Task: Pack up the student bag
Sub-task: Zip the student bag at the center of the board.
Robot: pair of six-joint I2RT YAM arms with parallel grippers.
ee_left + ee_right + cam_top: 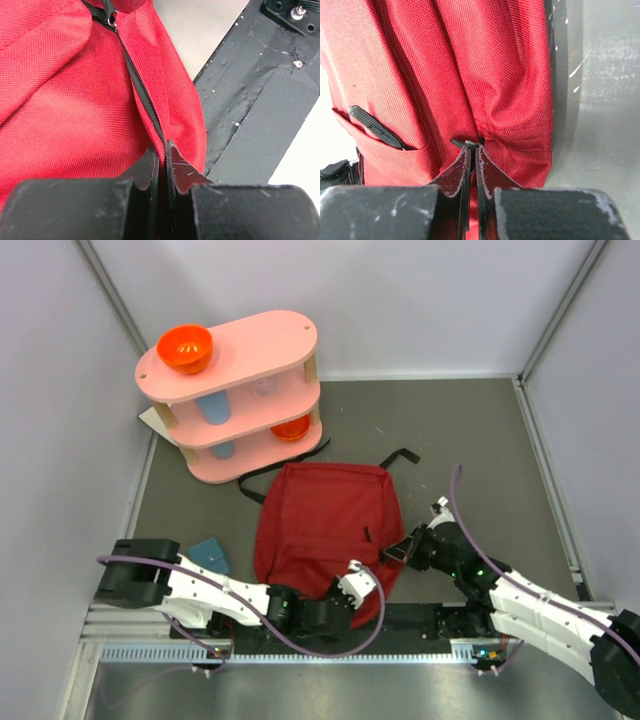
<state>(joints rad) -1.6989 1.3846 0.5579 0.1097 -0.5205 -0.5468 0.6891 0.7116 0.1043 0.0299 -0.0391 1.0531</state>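
Observation:
The student bag [320,525], dark red fabric, lies flat in the middle of the table with its black straps [400,456] trailing at the far side. My left gripper [362,585] is at the bag's near right corner. In the left wrist view it [163,149] is shut on a fold of red fabric beside the black zip line [142,95]. My right gripper [402,548] is at the bag's right edge. In the right wrist view it [471,148] is shut on a small black zip pull [470,144] against the red bag [470,65].
A pink three-tier shelf [250,345] stands at the far left with an orange bowl [185,348] on top, blue cups and a second orange bowl [291,427] lower down. A blue-grey flat object [210,555] lies left of the bag. A black rail [420,618] runs along the near edge; walls close in on three sides.

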